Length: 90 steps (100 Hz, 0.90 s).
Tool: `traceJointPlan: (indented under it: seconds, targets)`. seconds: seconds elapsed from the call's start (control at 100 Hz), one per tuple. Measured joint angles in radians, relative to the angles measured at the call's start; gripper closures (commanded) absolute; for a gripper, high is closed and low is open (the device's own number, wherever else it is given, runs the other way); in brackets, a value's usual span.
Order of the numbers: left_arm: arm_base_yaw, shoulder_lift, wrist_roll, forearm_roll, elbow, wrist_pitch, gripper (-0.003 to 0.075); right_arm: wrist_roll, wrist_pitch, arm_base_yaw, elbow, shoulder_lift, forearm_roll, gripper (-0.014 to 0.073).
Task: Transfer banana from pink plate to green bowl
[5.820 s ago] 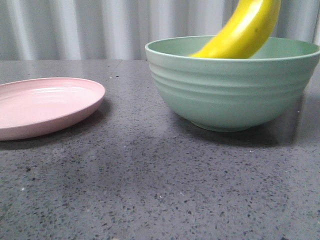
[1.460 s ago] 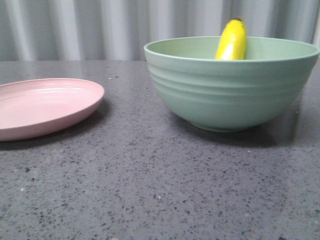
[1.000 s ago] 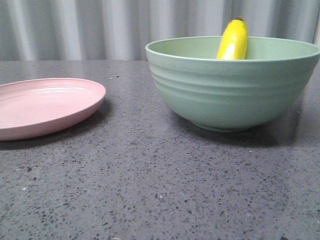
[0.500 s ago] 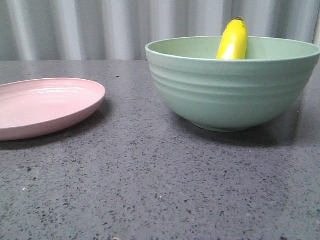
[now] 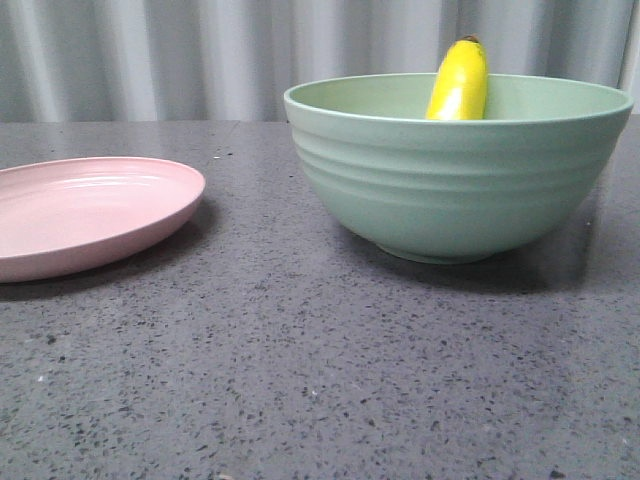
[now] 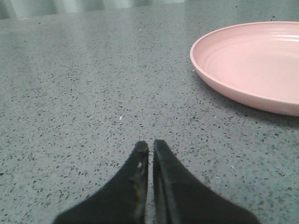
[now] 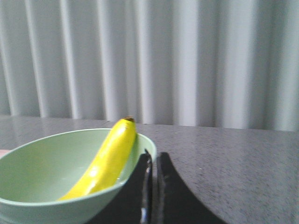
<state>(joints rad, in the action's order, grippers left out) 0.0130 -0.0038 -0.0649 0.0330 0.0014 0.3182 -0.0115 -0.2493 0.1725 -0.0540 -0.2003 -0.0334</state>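
The banana (image 5: pixel 459 82) leans inside the green bowl (image 5: pixel 455 180), its dark tip poking above the far rim; in the right wrist view the banana (image 7: pixel 108 161) lies along the wall of the bowl (image 7: pixel 28 172). The pink plate (image 5: pixel 85 212) sits bare at the left; it also shows in the left wrist view (image 6: pixel 254 60). My left gripper (image 6: pixel 150 148) is shut and empty, low over the table beside the plate. My right gripper (image 7: pixel 153 158) is shut and empty, just outside the bowl's rim. Neither gripper shows in the front view.
The dark speckled table (image 5: pixel 300 370) runs to a grey corrugated wall (image 5: pixel 200 55) at the back. The bowl stands right of centre, a gap of bare table between it and the plate.
Earlier the banana stuck up out of the bowl, its lower end already inside; now it rests inside, leaning on the far wall. In the last half second the bowl and plate appear slightly further left.
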Motion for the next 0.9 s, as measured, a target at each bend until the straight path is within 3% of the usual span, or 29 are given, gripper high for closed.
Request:
traceJointPlan:
  seconds: [0.08,0.21,0.41,0.67,0.8,0.9]
  targets:
    - [0.0,0.0,0.0,0.0,0.0,0.0,0.0741,0.044,-0.06,-0.041,0.062,0.0,0.015,0.0664]
    - [0.0,0.0,0.0,0.0,0.0,0.0,0.0741,0.105,-0.027,-0.099,0.065,0.01,0.048,0.0664]
    - [0.0,0.0,0.0,0.0,0.0,0.0,0.0741,0.123,0.138,-0.173,0.065,0.091,0.065,0.0664]
    - [0.0,0.0,0.0,0.0,0.0,0.0,0.0741,0.123,0.437,-0.345,0.065,0.207,0.066,0.0664]
    - [0.0,0.0,0.0,0.0,0.0,0.0,0.0741,0.123,0.56,-0.367,0.065,0.21,0.066,0.0664]
    - [0.0,0.0,0.0,0.0,0.0,0.0,0.0741,0.119,0.574,-0.367,0.065,0.21,0.067,0.0664]
